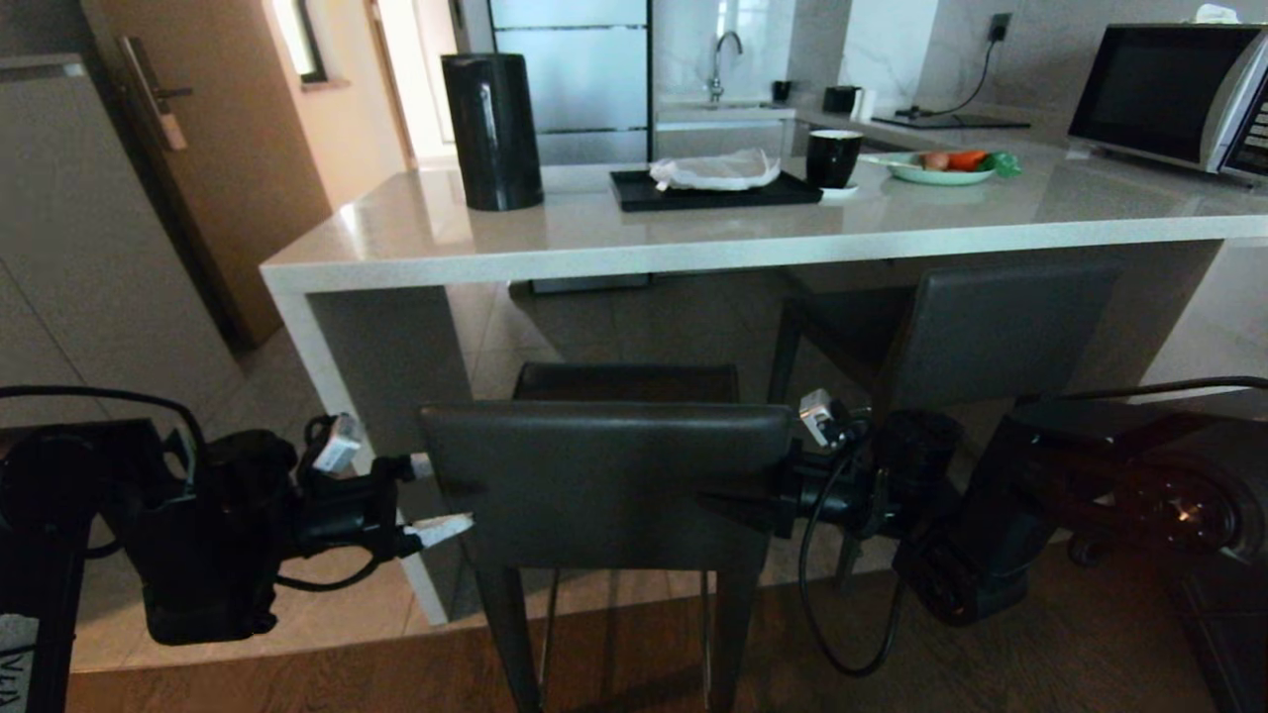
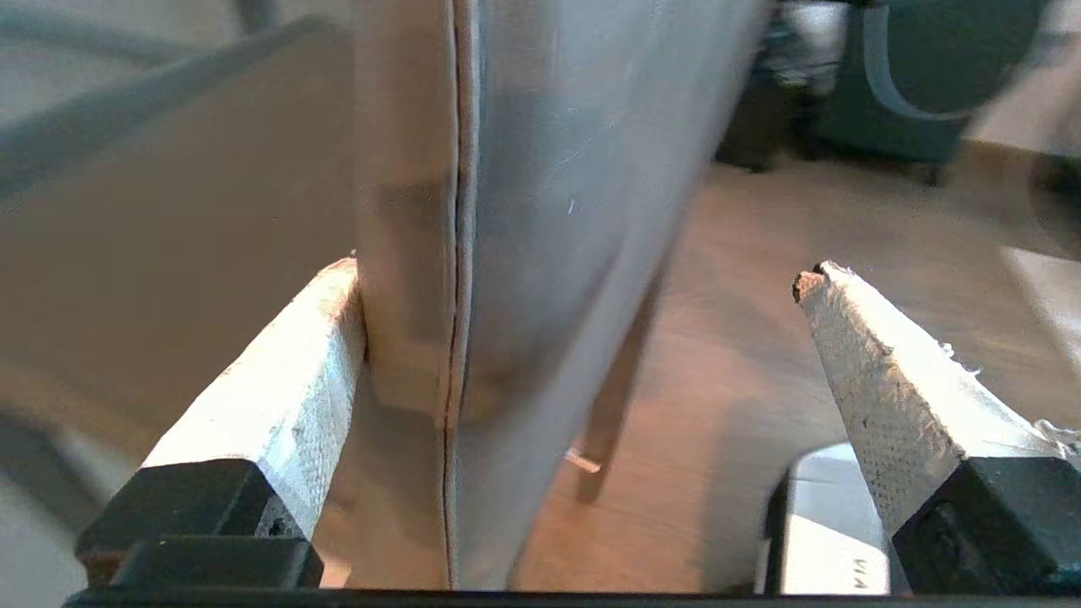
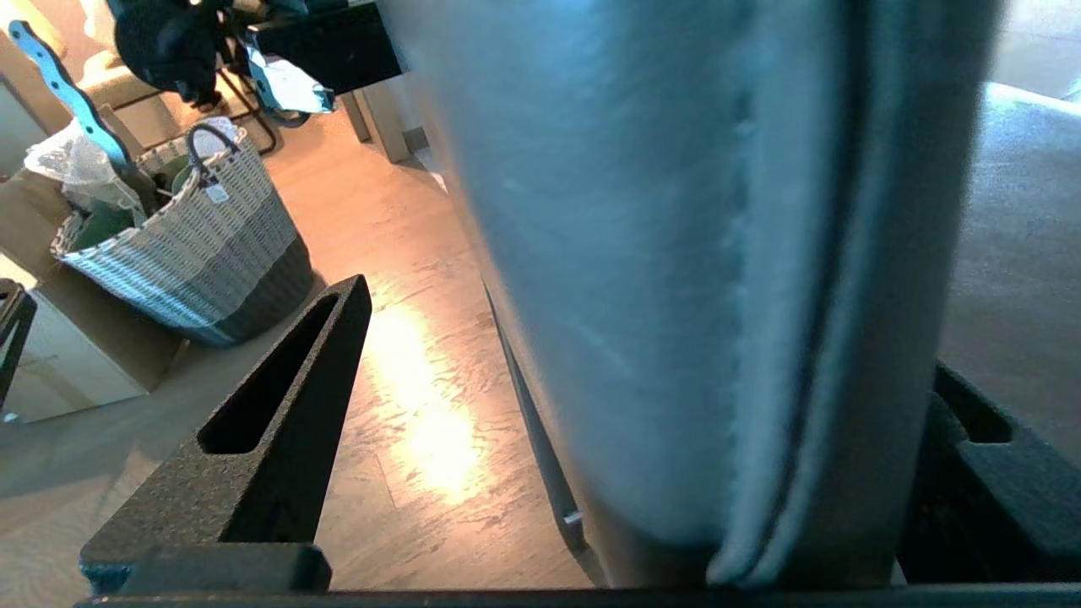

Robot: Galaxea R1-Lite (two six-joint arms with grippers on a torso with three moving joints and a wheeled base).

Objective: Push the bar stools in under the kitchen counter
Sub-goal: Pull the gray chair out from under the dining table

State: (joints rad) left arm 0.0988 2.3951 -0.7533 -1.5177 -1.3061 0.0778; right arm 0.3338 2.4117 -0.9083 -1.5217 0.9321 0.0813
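Observation:
The nearer bar stool (image 1: 604, 485) stands in front of the kitchen counter (image 1: 693, 233), its dark grey backrest toward me and its seat just short of the counter edge. My left gripper (image 1: 441, 495) is open and straddles the backrest's left end (image 2: 507, 211); one white finger (image 2: 287, 388) touches it and the other (image 2: 878, 380) stands apart. My right gripper (image 1: 763, 500) is open around the backrest's right end (image 3: 676, 253), with one black finger (image 3: 279, 422) well off it. The second bar stool (image 1: 991, 332) sits to the right, further under the counter.
On the counter are a black cylinder (image 1: 492, 129), a black tray (image 1: 634, 193) with a white cloth, a black mug (image 1: 832, 156), a plate of food (image 1: 941, 168) and a microwave (image 1: 1169, 94). The counter's slab leg (image 1: 386, 366) stands left of the near stool. A woven basket (image 3: 194, 245) sits on the wooden floor behind.

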